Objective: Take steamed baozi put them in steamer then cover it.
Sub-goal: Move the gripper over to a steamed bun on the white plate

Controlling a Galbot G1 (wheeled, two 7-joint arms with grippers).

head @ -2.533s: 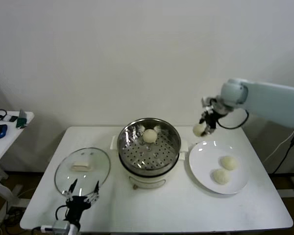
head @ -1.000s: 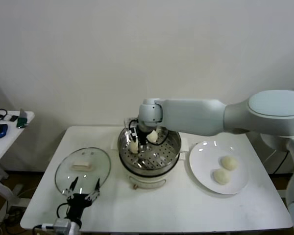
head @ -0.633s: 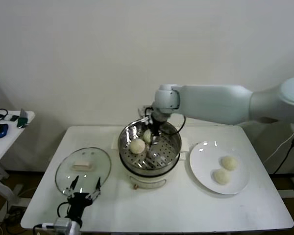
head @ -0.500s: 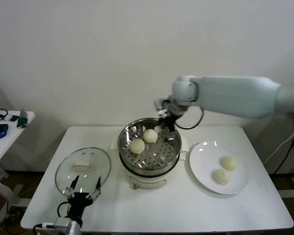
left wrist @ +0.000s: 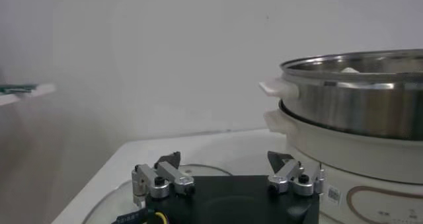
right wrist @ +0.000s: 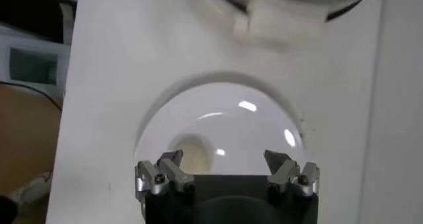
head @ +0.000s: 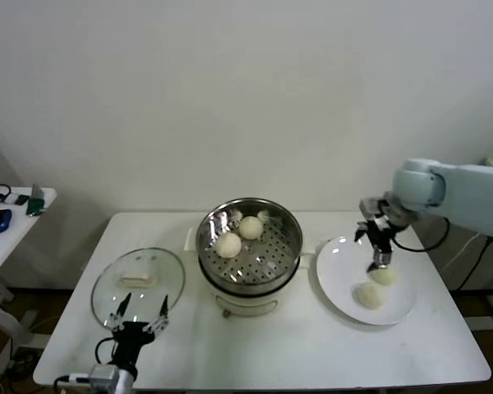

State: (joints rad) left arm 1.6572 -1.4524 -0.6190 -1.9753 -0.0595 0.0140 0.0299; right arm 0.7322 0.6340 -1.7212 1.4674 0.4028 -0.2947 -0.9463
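Observation:
The steel steamer [head: 259, 267] stands mid-table with two baozi inside, one to the left [head: 228, 244] and one behind it [head: 250, 227]. Two more baozi [head: 384, 276] [head: 367, 295] lie on the white plate [head: 337, 275] to the right. My right gripper [head: 377, 261] hangs open and empty well above the plate. In the right wrist view, one baozi [right wrist: 192, 154] sits by one finger of that gripper [right wrist: 225, 158]. The glass cover [head: 138, 283] lies flat to the steamer's left. My left gripper [head: 138, 322] is parked open at the table's front left, just short of the cover.
The left wrist view shows the steamer's wall [left wrist: 357, 100], the cover's glass [left wrist: 109, 202] and the open left gripper [left wrist: 225, 160]. A small side table [head: 8, 205] with a mouse and cables stands at the far left. A white wall is behind.
My right gripper carried a baozi into the steamer, let it go beside the first one, then swung right and came down over the plate, empty. The left arm has not moved.

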